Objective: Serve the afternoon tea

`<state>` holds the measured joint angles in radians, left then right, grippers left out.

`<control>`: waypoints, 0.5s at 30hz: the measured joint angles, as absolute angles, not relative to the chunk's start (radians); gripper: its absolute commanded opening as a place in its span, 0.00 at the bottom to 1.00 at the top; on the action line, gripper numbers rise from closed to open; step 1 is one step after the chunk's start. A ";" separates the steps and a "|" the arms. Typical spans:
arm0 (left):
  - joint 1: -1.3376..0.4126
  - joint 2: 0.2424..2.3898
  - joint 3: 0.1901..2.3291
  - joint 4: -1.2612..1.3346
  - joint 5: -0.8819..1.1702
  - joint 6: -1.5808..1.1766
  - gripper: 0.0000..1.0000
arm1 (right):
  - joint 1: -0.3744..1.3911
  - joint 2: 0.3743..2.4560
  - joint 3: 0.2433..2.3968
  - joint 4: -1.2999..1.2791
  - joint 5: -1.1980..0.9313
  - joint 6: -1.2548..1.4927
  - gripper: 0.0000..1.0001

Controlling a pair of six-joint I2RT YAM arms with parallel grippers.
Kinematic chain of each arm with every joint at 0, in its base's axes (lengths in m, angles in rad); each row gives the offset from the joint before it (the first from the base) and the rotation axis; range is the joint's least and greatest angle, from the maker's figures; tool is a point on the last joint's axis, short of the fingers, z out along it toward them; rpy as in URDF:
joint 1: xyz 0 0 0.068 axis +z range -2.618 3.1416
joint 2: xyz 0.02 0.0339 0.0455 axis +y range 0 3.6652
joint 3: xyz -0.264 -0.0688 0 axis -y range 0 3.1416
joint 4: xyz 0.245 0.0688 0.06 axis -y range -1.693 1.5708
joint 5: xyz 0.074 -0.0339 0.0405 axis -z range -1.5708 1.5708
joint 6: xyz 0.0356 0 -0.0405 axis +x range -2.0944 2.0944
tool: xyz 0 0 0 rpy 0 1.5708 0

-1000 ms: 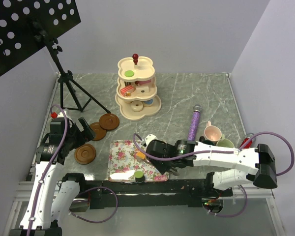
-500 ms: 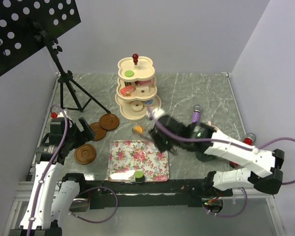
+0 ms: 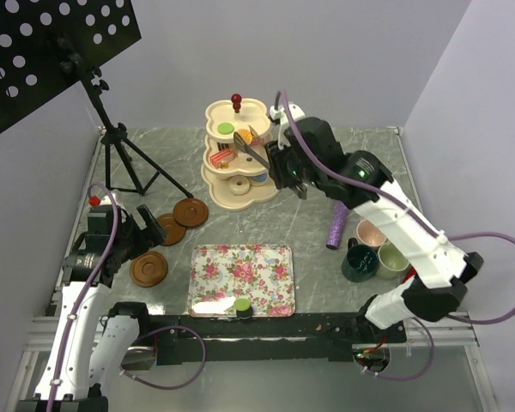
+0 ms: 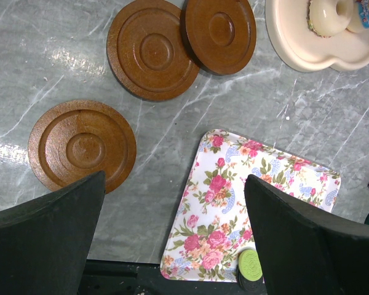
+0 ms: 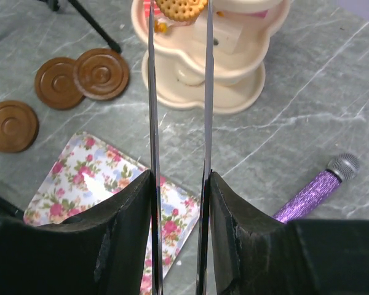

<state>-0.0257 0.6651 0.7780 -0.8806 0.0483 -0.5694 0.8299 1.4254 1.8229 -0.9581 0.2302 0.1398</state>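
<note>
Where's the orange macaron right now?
Top view, back centre: the orange macaron is pinched in the right gripper's tongs, beside the cream stand's top tier, right of its green macaron.

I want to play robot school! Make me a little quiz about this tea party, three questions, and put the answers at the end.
1. How many brown saucers can you count?
2. True or false: the left gripper is shut on a saucer.
3. What is pinched in the right gripper's tongs? A a spoon; B an orange macaron; C nothing.

Key: 1 three. 2 false, it is open and holds nothing. 3 B.
</note>
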 measured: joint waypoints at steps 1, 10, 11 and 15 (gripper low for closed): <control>-0.026 0.665 0.778 -0.881 0.048 -0.569 1.00 | 0.818 1.448 1.843 -0.956 0.225 0.133 0.34; -0.026 0.665 0.778 -0.881 0.047 -0.570 1.00 | 0.742 1.591 2.011 -0.954 0.181 0.096 0.34; -0.026 0.665 0.778 -0.881 0.047 -0.570 1.00 | 0.736 1.605 2.031 -0.954 0.174 0.091 0.34; -0.026 0.665 0.778 -0.881 0.047 -0.570 1.00 | 0.719 1.658 2.093 -0.954 0.147 0.079 0.34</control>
